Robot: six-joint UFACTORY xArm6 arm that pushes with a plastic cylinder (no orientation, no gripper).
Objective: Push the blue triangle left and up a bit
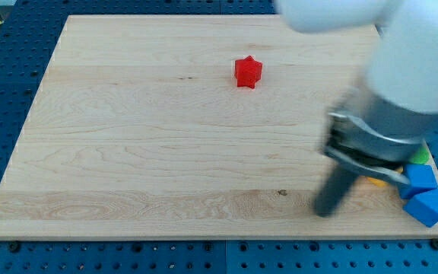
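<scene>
The blue triangle [426, 206] lies at the board's bottom right corner, by the right edge. A blue cube [420, 180] sits just above it, touching or nearly so. My tip [325, 212] rests on the wooden board [166, 152] well to the left of the blue triangle, with a gap between them. The arm's grey body [401, 91] covers much of the view's right side and hides part of the blocks there.
A red star block [247, 72] sits near the top centre. A green block [419, 156] peeks out above the blue cube. A yellow or orange block [375, 181] shows partly under the arm, left of the cube. Blue perforated table surrounds the board.
</scene>
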